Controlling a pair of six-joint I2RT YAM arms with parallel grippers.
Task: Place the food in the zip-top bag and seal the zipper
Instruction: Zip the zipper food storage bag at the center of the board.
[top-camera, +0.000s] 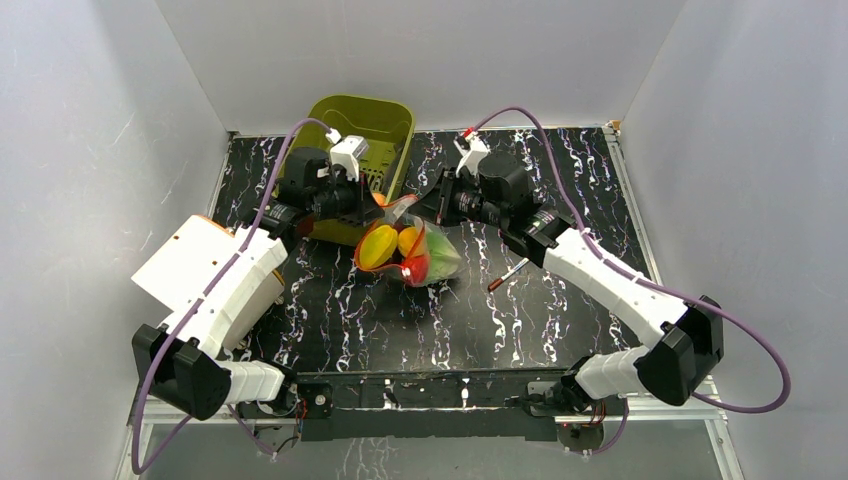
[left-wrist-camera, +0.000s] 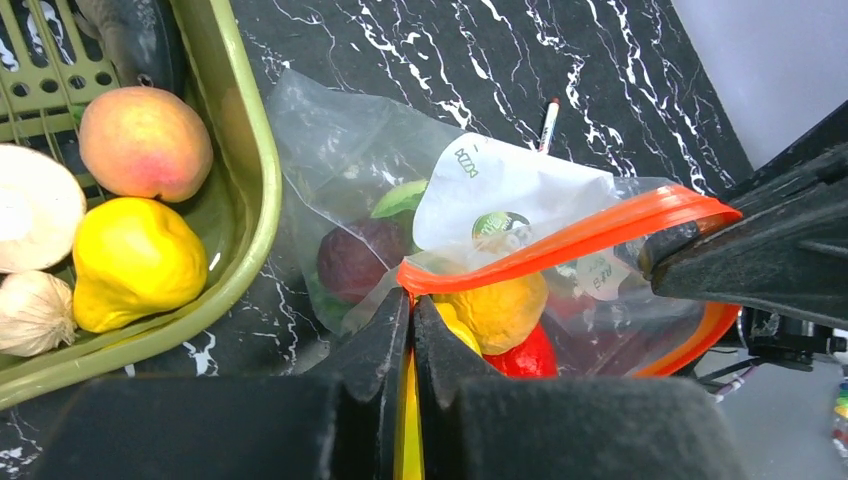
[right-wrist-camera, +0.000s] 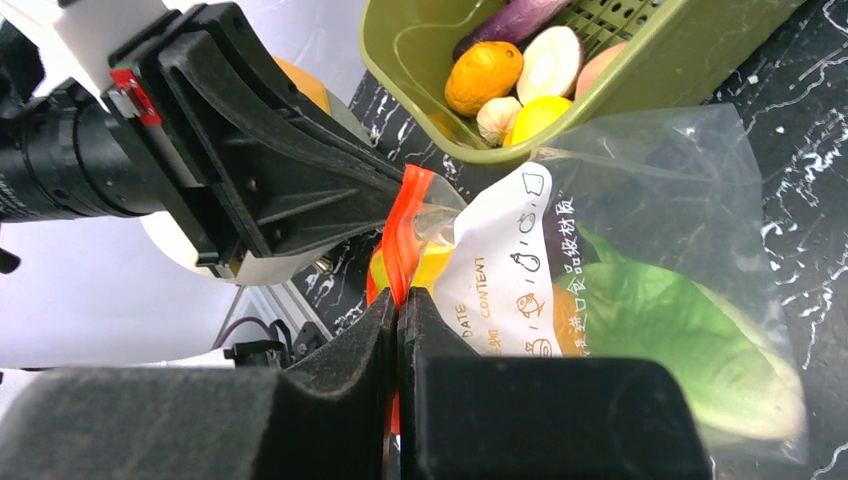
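Observation:
The clear zip-top bag (top-camera: 410, 252) lies mid-table beside the bin, its mouth lifted. Inside it are yellow pieces (top-camera: 381, 245), a red strawberry (top-camera: 418, 268), the green cabbage (right-wrist-camera: 680, 340) and a dark purple ball (left-wrist-camera: 350, 262). The red-orange zipper (left-wrist-camera: 560, 240) is stretched between both grippers. My left gripper (left-wrist-camera: 412, 295) is shut on the zipper's left end. My right gripper (right-wrist-camera: 397, 295) is shut on the zipper (right-wrist-camera: 405, 230) at its other end. In the top view the left gripper (top-camera: 378, 206) and right gripper (top-camera: 426, 206) stand close together over the bag's mouth.
The olive-green bin (top-camera: 365, 98) stands at the back left, touching the bag. It holds a peach (left-wrist-camera: 145, 142), a yellow pear (left-wrist-camera: 135, 262), garlic (left-wrist-camera: 35, 312) and other pieces. A red-and-white pen-like stick (top-camera: 508, 273) lies right of the bag.

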